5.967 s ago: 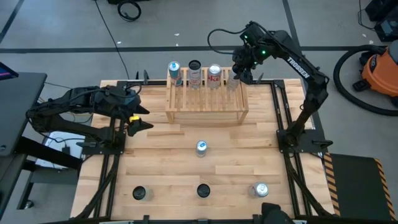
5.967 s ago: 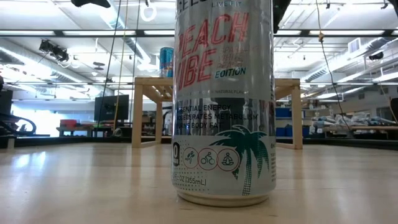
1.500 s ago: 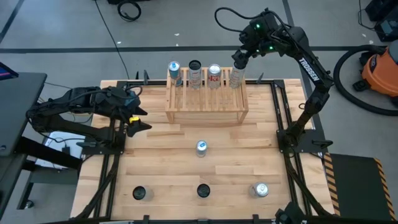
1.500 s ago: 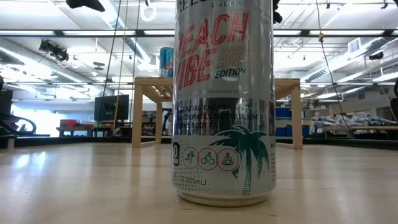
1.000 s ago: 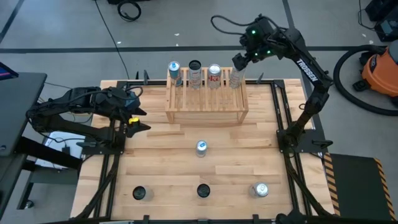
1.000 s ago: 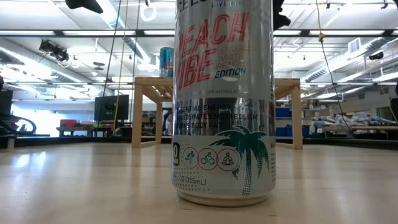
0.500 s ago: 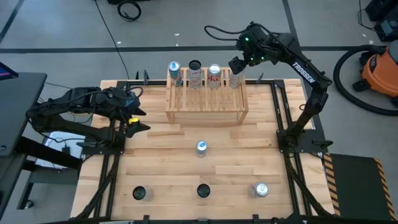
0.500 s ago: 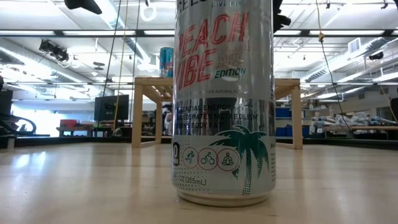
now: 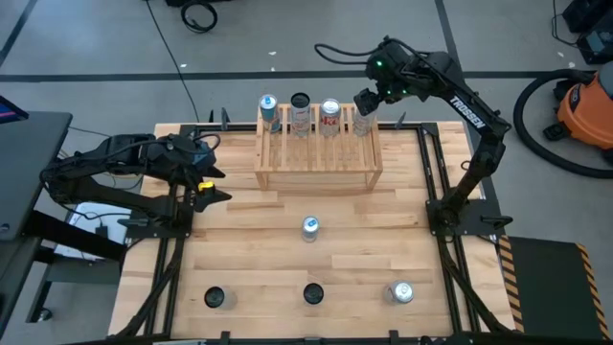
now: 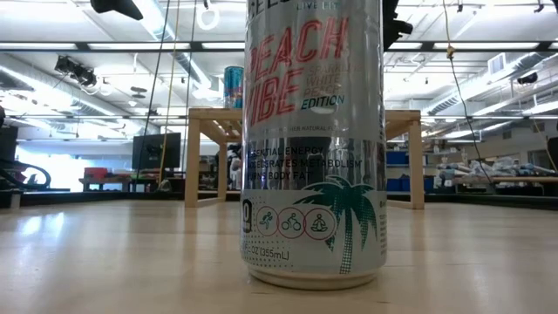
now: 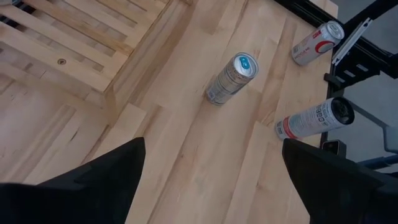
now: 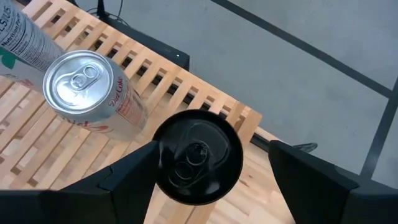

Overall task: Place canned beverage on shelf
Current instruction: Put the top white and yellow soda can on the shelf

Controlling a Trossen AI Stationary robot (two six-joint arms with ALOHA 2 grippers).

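Your right jaws (image 9: pixel 365 102) hang spread above the shelf (image 9: pixel 317 153), holding nothing: the black-topped can (image 12: pixel 198 155) stands on the slats between them, beside the Diet Coke can (image 12: pixel 84 81), set free so it rests on its own base. Your left jaws (image 9: pixel 207 188), wide and empty, wait beyond the shelf's far end, clear of the table's loose can (image 9: pixel 309 227).

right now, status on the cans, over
Left gripper open, parked at left edge. Right gripper open over shelf's can row. Four cans shelved, four on table. No obstruction seen.
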